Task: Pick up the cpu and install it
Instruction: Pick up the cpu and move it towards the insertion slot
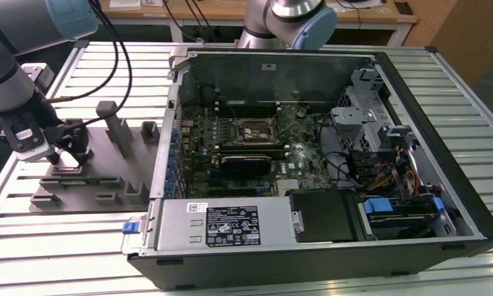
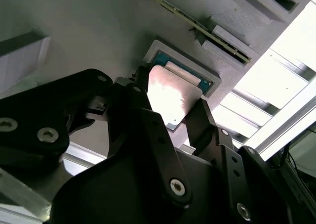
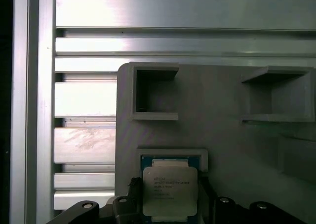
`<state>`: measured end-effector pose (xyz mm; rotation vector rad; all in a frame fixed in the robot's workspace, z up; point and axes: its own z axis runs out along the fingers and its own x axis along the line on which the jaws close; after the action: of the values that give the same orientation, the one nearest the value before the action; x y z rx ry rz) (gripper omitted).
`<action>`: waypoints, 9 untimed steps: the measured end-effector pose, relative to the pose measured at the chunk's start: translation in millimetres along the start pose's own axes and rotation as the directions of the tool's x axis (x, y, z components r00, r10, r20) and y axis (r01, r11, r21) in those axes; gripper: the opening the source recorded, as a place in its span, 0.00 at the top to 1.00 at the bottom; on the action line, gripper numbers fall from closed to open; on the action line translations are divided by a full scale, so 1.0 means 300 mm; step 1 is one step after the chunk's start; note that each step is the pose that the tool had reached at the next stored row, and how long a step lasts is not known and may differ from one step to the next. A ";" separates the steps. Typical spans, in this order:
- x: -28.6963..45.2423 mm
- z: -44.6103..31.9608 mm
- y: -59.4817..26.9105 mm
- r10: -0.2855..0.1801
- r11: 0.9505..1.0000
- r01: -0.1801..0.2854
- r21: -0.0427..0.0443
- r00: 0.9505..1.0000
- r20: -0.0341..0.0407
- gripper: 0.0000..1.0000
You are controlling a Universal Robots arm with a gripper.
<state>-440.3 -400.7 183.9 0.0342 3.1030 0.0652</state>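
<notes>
End effector point(image 2: 172, 93) straddles the cpu point(image 3: 170, 189) seated in the grey tray point(image 3: 222, 115).

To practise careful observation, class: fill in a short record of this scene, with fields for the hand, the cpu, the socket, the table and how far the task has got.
hand: lowered onto the grey tray, at the exterior view's left
cpu: in a square recess of the tray, metal top up, right at the hand
socket: on the motherboard inside the open computer case, apart from the hand
table: slatted metal, bears tray and case
task state: cpu not yet installed
</notes>
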 end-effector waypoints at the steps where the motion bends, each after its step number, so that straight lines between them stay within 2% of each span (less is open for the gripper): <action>1: 0.000 0.000 0.000 0.000 1.000 0.000 0.000 1.000 0.000 0.46; 9: -0.001 -0.032 0.001 0.000 1.000 0.000 -0.003 1.000 0.000 0.46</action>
<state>-440.2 -400.8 193.5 0.0341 3.1029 0.0696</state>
